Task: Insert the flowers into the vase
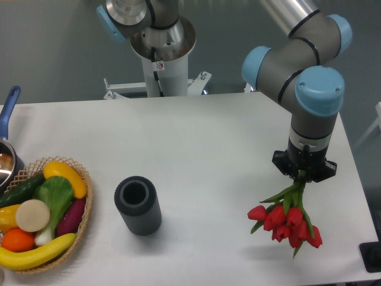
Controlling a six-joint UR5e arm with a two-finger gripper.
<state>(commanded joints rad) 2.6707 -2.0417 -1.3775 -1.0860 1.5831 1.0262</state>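
1. Gripper (303,174): at the right side of the table (208,155), pointing down, clenched on the green stems of the flowers (287,220); the fingers themselves are mostly hidden under the wrist.
2. Flowers: red tulip heads hang below the gripper, heads lowest, tilted slightly left; whether they touch the tabletop cannot be told. They sit near the table's right and front edges.
3. Vase (138,205): dark grey ribbed cylinder, upright, mouth open upward, left of centre toward the front edge, well apart from the flowers.
4. Open room: a wide stretch of bare white tabletop lies between vase and flowers.
5. Wicker basket (83,220): at the front left corner, just beside the vase, holding toy fruit and vegetables (44,208).
6. Pot (7,158): blue-handled, at the left edge, partly cut off.
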